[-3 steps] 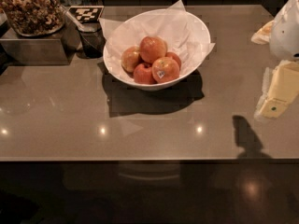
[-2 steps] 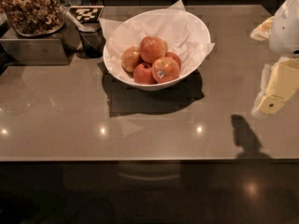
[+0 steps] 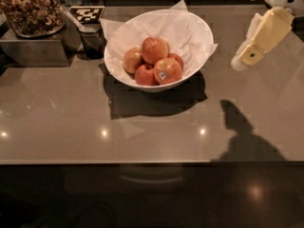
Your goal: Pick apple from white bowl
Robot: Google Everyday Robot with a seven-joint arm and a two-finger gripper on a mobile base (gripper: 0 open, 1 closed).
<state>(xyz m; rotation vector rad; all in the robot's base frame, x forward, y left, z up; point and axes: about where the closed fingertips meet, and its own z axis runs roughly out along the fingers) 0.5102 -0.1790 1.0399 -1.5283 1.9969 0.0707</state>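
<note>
- The cream-coloured two-finger gripper (image 3: 247, 56) hangs at the upper right, above the grey-brown glossy desk (image 3: 142, 132) and well apart from the fruit; it is spread wide open.
- It holds nothing, as far as I can see.
- The round red-orange apple with a yellowish blush (image 3: 154, 49) sits on top of the pile in the wide glossy white bowl (image 3: 142, 85), on crumpled white paper (image 3: 178, 25).
- Just in front of it lies the red apple with a small white sticker (image 3: 167, 70), which I must not take.
- I judge this to be the approach step, with no grasp begun.
- Next I need to swing left over the bowl and descend onto the top apple, clearing the rim.
</note>
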